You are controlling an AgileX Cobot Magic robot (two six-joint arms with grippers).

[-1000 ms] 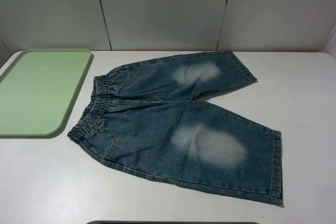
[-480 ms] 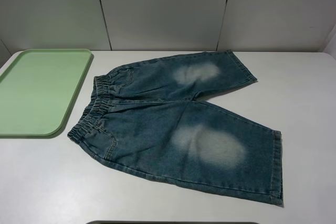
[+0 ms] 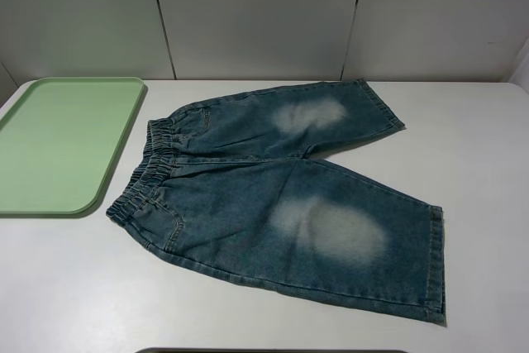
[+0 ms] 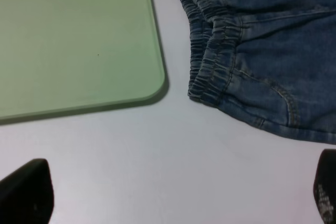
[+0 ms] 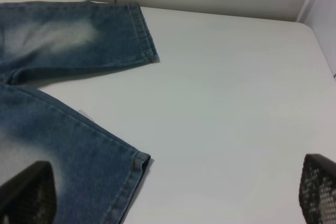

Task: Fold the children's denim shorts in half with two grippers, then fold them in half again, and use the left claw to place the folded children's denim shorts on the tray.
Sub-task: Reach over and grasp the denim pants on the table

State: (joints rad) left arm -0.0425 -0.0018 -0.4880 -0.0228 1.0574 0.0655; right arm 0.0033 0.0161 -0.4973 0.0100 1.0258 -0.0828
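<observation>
Both jaws gape wide, holding nothing. Ahead of the left gripper [image 4: 176, 195] lie the pale green rectangular plastic tray [image 4: 79, 40] and, beside it, the small blue-green denim shorts [image 4: 273, 51]; their leg hems [image 5: 146, 35] lie before the right gripper [image 5: 173, 195].

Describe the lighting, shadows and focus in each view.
Exterior high: soft, even light, no harsh glare; the shorts and tray cast thin shadows on the table. Left wrist: waistband and tray sharp, the left gripper blurred, dark at the frame edge. Right wrist: leg hems sharp, the right gripper equally out of focus.
</observation>
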